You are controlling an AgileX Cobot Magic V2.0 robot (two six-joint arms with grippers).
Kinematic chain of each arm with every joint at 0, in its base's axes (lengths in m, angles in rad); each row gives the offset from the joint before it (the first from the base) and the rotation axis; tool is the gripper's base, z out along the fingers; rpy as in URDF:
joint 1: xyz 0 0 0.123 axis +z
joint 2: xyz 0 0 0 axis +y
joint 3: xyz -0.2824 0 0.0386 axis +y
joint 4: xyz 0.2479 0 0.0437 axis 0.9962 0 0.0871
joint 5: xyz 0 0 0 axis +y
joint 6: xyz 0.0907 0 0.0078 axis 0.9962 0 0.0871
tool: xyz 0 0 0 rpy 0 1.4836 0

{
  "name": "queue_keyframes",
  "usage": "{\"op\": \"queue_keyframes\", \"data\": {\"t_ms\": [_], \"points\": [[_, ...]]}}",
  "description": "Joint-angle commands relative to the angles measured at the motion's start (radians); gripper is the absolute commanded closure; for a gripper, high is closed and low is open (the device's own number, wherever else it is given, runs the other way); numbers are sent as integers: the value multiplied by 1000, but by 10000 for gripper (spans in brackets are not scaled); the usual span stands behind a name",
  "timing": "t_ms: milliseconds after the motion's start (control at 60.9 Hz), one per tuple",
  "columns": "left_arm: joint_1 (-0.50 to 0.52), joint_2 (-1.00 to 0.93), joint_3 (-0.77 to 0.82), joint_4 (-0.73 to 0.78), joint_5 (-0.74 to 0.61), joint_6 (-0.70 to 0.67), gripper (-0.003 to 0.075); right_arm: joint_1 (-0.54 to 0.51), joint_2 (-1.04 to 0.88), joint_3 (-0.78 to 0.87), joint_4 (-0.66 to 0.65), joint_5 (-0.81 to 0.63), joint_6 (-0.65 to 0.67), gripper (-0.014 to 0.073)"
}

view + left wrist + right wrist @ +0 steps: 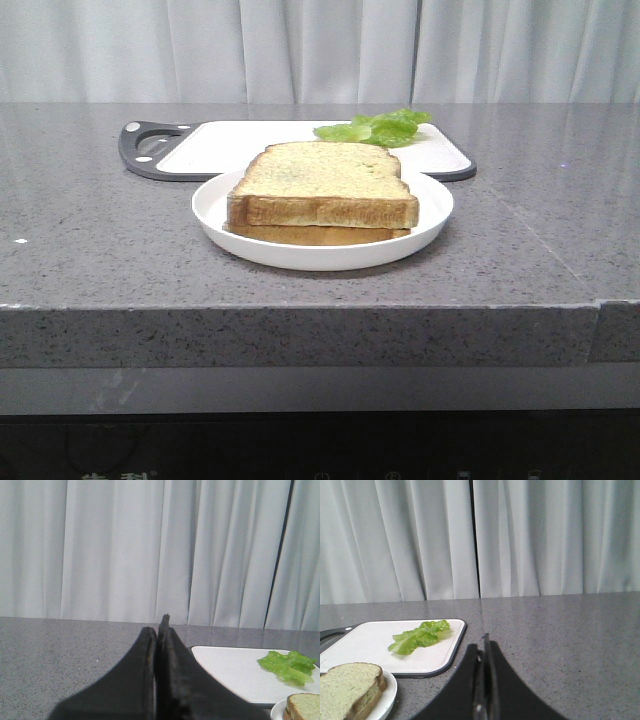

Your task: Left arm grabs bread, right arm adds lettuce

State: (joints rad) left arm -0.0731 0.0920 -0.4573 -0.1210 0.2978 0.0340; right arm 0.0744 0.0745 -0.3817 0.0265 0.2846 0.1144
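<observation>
Bread (325,172) sits stacked on a second slice (315,234) in a white plate (215,215), near the front middle of the grey stone counter (90,240). Top slice shows a faint greenish speckle on its face; crust golden-brown. Which of the two is the plain one cannot be told from the lower slice's edge alone.

Lettuce (377,128) lies on the white cutting board (230,145) just behind the plate, toward the board's right end, flat and apart from the bread. Board has a dark rim and a handle at its left end.

Left gripper (159,630): fingers pressed together, nothing between them, held over bare counter to the left of the board, well apart from the plate.

Right gripper (484,647): fingers also together, holding nothing, over the counter to the right of the board and plate.

White curtain (320,50) hangs behind the counter
</observation>
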Motion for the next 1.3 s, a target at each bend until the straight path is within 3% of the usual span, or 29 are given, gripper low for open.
{"op": "queue_keyframes", "data": {"t_ms": [0, 230, 689, 755, 804, 902, 985, 1067, 1280], "points": [[1, 78, -111, -10, 16, -3, 741, -4, 84, -119, 2, 27, -6, 712], [1, 247, -269, -31, 172, -3, 741, -4, 267, -270, 3, 214, -6, 712], [1, 363, -272, -74, 246, -3, 738, -4, 420, -263, 3, 270, -6, 702], [1, 383, -272, -74, 268, -3, 696, -4, 422, -263, 3, 271, -7, 642], [1, 398, -272, -74, 278, -3, 635, -4, 422, -263, 3, 271, -8, 547], [1, 443, -272, -100, 292, -3, 385, -4, 422, -263, 3, 271, -8, 258], [1, 479, -273, -163, 308, -1, 236, -4, 422, -263, 3, 271, -8, 127], [-6, 531, -285, -228, 358, 35, 213, -4, 422, -263, 4, 271, -8, 87], [-71, 716, -349, -473, 452, 185, 278, -4, 422, -263, 4, 276, -8, 93]]}}
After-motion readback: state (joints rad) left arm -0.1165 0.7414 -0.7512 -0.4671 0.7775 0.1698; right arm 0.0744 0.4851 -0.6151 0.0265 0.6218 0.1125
